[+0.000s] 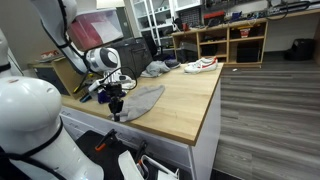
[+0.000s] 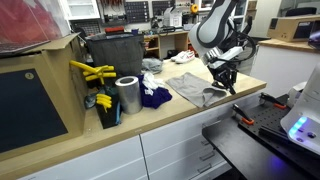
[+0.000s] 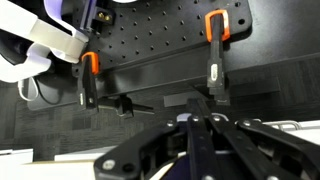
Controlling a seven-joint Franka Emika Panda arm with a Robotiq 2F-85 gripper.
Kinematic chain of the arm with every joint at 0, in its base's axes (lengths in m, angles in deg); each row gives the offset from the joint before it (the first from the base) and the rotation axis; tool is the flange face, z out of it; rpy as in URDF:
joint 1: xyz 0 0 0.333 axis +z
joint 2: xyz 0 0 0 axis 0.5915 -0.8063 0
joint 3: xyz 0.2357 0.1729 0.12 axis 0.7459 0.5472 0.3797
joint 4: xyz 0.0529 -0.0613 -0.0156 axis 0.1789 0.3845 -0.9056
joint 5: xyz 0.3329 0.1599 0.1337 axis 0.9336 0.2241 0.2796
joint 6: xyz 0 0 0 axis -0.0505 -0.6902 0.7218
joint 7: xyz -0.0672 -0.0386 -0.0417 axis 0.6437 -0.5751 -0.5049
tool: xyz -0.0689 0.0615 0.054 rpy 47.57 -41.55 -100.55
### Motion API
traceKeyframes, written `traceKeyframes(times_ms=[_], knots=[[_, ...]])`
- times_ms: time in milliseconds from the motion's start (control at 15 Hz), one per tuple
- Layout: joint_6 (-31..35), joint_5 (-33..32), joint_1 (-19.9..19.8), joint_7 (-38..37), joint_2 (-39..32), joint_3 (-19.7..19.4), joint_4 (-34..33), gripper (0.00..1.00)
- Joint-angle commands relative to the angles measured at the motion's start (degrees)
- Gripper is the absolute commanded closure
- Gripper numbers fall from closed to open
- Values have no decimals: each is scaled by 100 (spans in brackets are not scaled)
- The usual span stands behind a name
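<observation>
Tool jaws fully closed, at grey cloth edge

Bare tabletop lies open beside the cloth (toward the shoe). The can, bin and blue rag crowd its other side.

The surface is pale wood, smooth with a faint satin sheen. The grey cloth on it looks soft, matt and creased. The tool is matt black, metal or plastic. In an exterior view, left of centre, a silver cylinder shines like metal beside a matt blue cloth.
</observation>
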Motion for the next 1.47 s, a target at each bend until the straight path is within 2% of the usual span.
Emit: traceKeyframes(times_ms=[0, 267, 733, 1067, 1400], knots=[[114, 320, -115, 260, 639, 124, 33, 100], [729, 268, -208, -42, 693, 106, -300, 100], [1872, -298, -367, -712, -194, -19, -948, 100], [2152, -755, -181, -1129, -960, -274, -1300, 100], [2002, -638, -33, -1059, -1358, -466, -1443, 100]])
